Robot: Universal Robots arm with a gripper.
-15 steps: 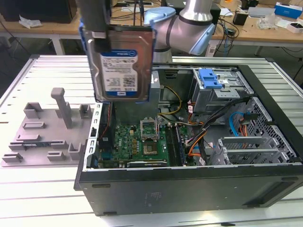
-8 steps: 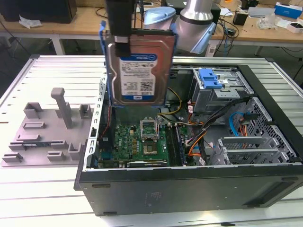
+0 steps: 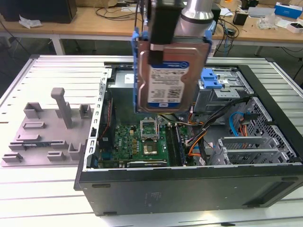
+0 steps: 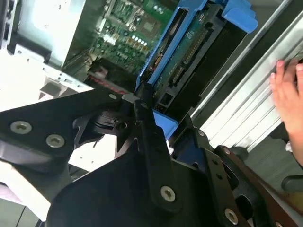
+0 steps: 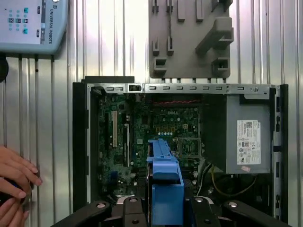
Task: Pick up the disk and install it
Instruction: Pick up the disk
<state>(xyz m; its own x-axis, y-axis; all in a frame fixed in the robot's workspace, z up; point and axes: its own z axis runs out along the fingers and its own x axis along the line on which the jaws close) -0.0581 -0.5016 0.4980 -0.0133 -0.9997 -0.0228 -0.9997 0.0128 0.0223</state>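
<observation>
The open computer case [image 3: 189, 187] lies on its side on a ribbed aluminium table [image 3: 61, 71], with its motherboard [image 3: 142, 139] facing up. The gripper [image 3: 163, 57] is clamped on the disk [image 3: 168, 82]. Its black fingers [image 4: 150, 137] press against the disk's flat faces. The disk hangs upright in the air above the case, over the motherboard, and touches nothing inside. Its blue-and-white label faces the exterior camera.

Inside the case, a small blue latch [image 3: 210, 78] sits on the metal drive cage at the end toward the exterior view's right. Blue and orange cables [image 3: 236, 125] run across the case floor beside it. A grey power-supply box [image 5: 248, 137] fills the opposite end of the case, next to the motherboard.

The table's surface is pale metal with long parallel grooves, and it extends past the case on every side. Just beside the case, on the exterior view's left of it, a flat grey fixture plate [image 3: 47, 127] rests on the table. It carries upright pegs and small brackets.

On the first wrist view's left of the case, a person's hand [image 5: 16, 182] is over the table, near the case wall but apart from it. A grey teach pendant [image 5: 28, 23] lies on the table past a corner of the case.

Behind the case stand wooden workbenches [image 3: 94, 21] scattered with cables, boxes and other small items.
</observation>
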